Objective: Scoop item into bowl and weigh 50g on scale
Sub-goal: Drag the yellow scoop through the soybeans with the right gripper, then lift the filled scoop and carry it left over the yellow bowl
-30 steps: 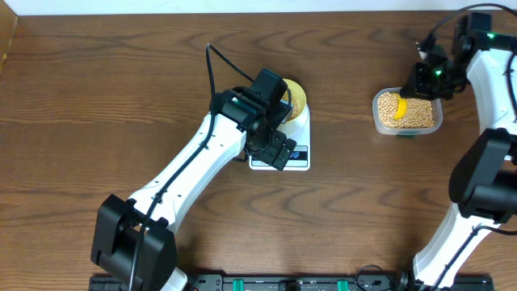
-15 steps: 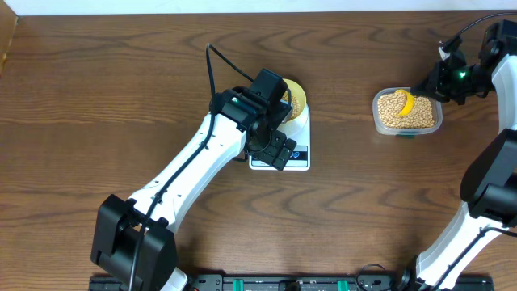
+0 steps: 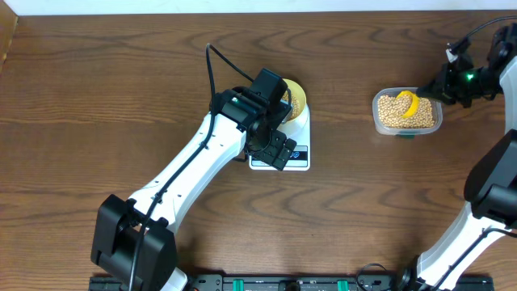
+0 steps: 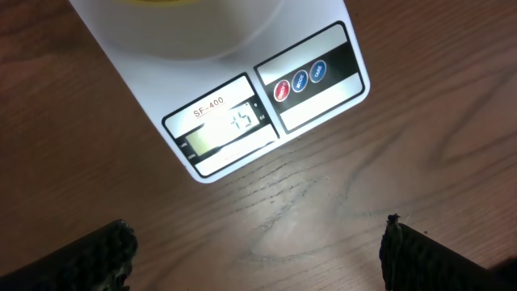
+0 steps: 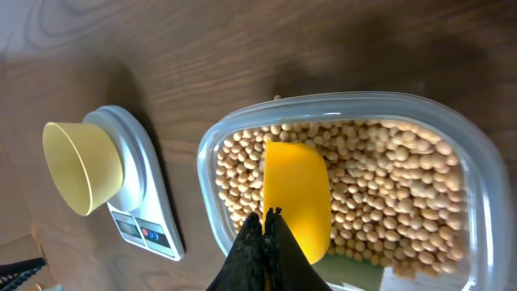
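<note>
Reading the display first: the scale (image 4: 242, 105) is lit and the bowl (image 3: 299, 101) sits on its platform. The digits look like a two-figure number, perhaps in the forties. They are faint and washed by glare in the left wrist view, so treat that as unconfirmed. On that reading, the fill is well along but the target weight is not yet shown. You probably have a small top-up left, then a check of the reading.

Your left gripper (image 4: 257, 242) hovers above the table just in front of the scale, fingers (image 4: 97, 255) wide apart and holding nothing. Your right gripper (image 5: 265, 234) is clamped on the handle of the yellow scoop (image 5: 296, 194). The scoop's cup lies down among the beans (image 5: 388, 186) in the clear tub (image 5: 477, 153), well apart from the scale.

Not resolved:
- The left arm covers most of the bowl from overhead, and the right wrist view shows only its outside, so some beans are seen in it but not how many.
- No beans show on the scoop's visible face. You cannot tell whether that face is the inside or the back.
- The scoop handle is hidden behind the right fingers.
</note>
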{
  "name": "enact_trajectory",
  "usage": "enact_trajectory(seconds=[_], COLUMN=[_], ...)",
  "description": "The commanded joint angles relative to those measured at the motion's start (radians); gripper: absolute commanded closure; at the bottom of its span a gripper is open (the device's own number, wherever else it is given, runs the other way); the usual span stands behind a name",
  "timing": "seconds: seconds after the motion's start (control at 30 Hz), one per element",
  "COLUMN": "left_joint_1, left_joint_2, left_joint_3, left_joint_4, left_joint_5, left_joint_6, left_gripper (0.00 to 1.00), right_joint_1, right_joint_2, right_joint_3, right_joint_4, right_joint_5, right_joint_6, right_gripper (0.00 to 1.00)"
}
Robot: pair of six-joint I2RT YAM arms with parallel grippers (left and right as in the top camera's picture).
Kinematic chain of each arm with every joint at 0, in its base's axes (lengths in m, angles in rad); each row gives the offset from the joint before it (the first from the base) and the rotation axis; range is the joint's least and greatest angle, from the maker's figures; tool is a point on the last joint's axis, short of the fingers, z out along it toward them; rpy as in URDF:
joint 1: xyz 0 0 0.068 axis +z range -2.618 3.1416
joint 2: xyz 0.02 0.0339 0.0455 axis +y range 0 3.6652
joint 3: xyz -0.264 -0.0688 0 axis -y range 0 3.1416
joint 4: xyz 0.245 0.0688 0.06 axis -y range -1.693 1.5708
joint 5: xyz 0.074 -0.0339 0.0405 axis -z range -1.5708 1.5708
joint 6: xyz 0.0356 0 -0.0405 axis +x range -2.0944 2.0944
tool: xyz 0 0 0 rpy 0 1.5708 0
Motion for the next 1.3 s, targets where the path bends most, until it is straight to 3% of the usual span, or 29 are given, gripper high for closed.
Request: enact_trajectory(seconds=[0.0, 1.27], left_joint_1=[0.003, 0.003], left_joint_2=[0.008, 0.008], left_joint_3=[-0.004, -0.004], left_joint_4=[-0.002, -0.002], left_joint_5=[-0.013, -0.013], left_joint_6=[-0.005, -0.004], left_gripper=[0.02, 0.02], right_joint_1=[-0.014, -0.039], right_joint_2=[0.008, 0.008], right_joint_3=[0.009, 0.009], right_joint_4=[-0.004, 0.013], right_joint_5=[-0.032, -0.286], right_joint_6=[0.008, -0.038], right_gripper=[0.99, 0.99])
